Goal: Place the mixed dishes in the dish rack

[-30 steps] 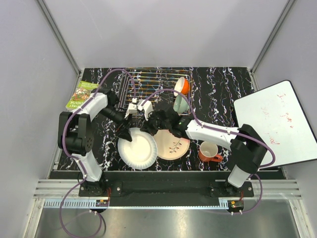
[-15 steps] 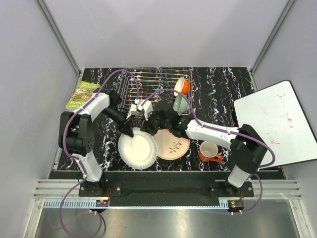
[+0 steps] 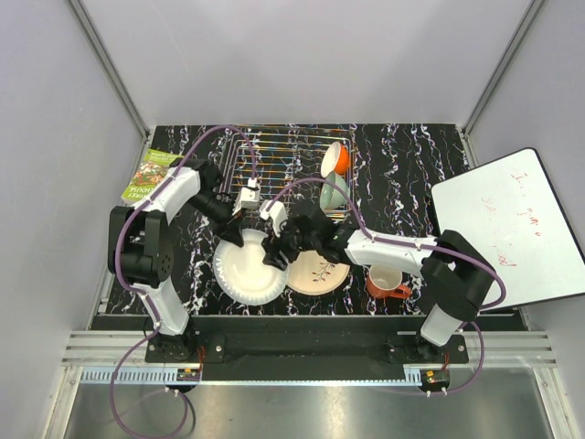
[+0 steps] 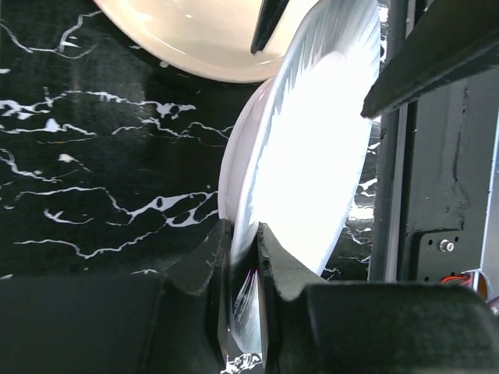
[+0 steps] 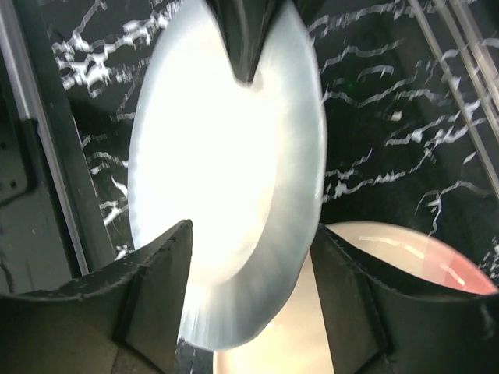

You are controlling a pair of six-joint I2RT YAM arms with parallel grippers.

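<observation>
The white plate [image 3: 245, 272] is held tilted above the black marble table, its far-left rim pinched in my left gripper [image 3: 232, 238]. In the left wrist view the jaws [image 4: 243, 238] are shut tight on the white plate [image 4: 312, 148] at its thin rim. My right gripper [image 3: 272, 250] is open at the plate's right edge. The right wrist view shows its fingers [image 5: 160, 269] spread on either side of the white plate [image 5: 226, 156] without pressing it. The peach-pink plate [image 3: 320, 273] lies flat beside it. An orange mug [image 3: 386, 282] stands to the right. The dish rack [image 3: 274, 155] holds an orange bowl [image 3: 336, 158] and a pale green bowl [image 3: 333, 192].
A green book [image 3: 151, 176] lies left of the rack. A whiteboard [image 3: 507, 229] leans at the table's right edge. The peach-pink plate [image 5: 390, 253] sits just under my right finger, and rack wires [image 5: 460, 39] run at the upper right of that view.
My left gripper has shut on the white plate's rim. My right gripper has opened, let go of the plate and shifted down along its right edge. The plate has moved slightly left.
</observation>
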